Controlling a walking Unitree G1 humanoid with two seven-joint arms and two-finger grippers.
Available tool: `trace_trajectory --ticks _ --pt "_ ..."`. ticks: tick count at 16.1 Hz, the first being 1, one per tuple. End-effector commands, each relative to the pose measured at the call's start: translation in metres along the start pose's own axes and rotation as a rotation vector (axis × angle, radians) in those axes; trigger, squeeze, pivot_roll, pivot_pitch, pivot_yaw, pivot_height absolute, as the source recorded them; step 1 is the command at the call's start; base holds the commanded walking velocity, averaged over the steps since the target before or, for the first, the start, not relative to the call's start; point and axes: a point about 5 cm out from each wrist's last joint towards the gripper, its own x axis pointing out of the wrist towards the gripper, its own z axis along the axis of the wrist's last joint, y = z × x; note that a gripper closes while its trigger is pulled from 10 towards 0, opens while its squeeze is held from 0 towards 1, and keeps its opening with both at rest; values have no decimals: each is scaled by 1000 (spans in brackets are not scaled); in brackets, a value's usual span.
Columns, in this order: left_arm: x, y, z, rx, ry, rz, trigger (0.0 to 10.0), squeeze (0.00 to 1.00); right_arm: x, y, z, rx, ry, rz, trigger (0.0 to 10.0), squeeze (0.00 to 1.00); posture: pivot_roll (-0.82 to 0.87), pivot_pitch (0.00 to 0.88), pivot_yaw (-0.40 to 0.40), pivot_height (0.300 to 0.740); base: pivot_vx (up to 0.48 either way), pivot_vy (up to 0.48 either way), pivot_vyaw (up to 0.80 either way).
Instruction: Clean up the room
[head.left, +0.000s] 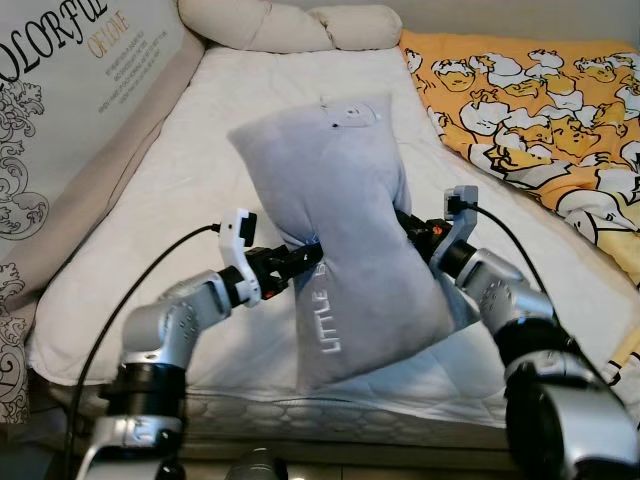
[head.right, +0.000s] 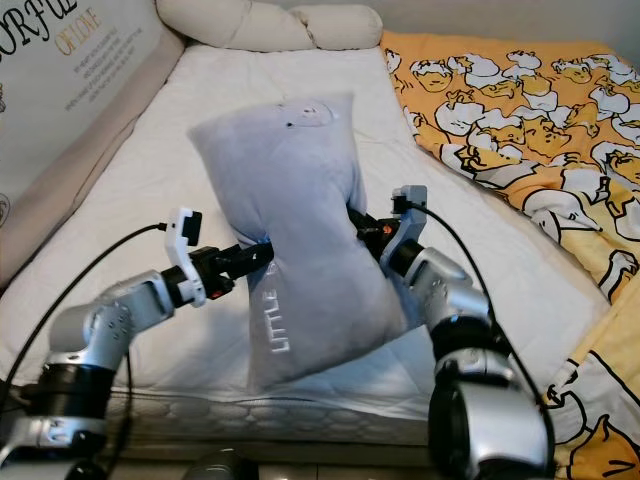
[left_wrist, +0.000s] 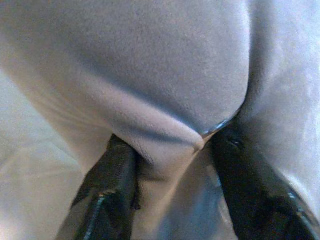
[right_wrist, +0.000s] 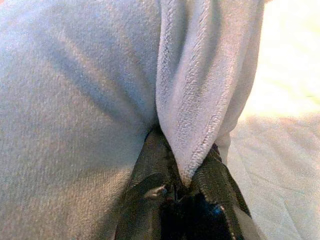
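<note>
Bed: a white mattress (head.left: 190, 190) spans the scene, running away from the robot; its near edge is just below the arms.
Headboard panel: a printed cushion panel (head.left: 70, 110) lines the left side of the mattress.
Duck blanket: an orange blanket with a duck print (head.left: 540, 110) lies rumpled over the right side of the bed, not folded or straightened.
Long bolster: a cream bolster (head.left: 290, 25) lies across the far end of the mattress.
Grey pillow: the grey pillow (head.left: 345, 230) is held up above the near half of the mattress, tilted, its top corner leaning toward the far end, pinched in at the waist from both sides.
Left gripper: the left gripper (head.left: 295, 262) bites the pillow's left edge; in the left wrist view a fold of grey cloth sits between the two black fingers (left_wrist: 112, 180), so it is clamped on the pillow.
Right gripper: the right gripper (head.left: 408, 225) presses into the pillow's right edge; the right wrist view shows a ridge of cloth squeezed between its fingers (right_wrist: 150, 175), also clamped on the pillow.
Done so far: as I judge it, the pillow is picked up and under control of both arms.
Left to do: the pillow is not yet set down in a tidy place, likely near the bolster; the blanket looks untouched.
</note>
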Motion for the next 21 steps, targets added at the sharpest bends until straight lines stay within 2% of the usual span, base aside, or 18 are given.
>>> trace_trajectory --ticks 1,4,6,8,14,16,18,21 --pt "4 -10 15 52 -65 -8 0 0 5 9 3 -18 -33 25 0 0 47 0 9 740 0 0 0" --pt "3 -20 16 73 -129 17 0 0 4 22 -6 -14 -71 11 0 0 47 0 -6 740 0 0 0" --pt "7 -24 15 78 -146 35 0 0 4 28 -10 7 -83 -1 0 0 48 0 -6 740 0 0 0" --pt "8 -32 15 92 -133 26 0 0 4 28 -9 -25 -74 -4 0 0 33 0 8 740 0 0 0" --pt "7 -24 11 69 -122 130 0 0 -1 28 -5 -34 -79 -49 0 0 6 0 19 740 0 0 0" --pt "1 -18 9 132 -102 226 0 0 -4 27 -6 -26 -81 -81 0 0 26 0 -16 740 0 0 0" --pt "-9 -11 16 234 -150 347 0 0 -10 25 -17 1 -55 -128 0 0 68 0 -53 740 0 0 0" --pt "-11 -17 15 271 -146 346 0 0 -11 28 -25 -20 -12 -147 0 0 95 0 -62 740 0 0 0"
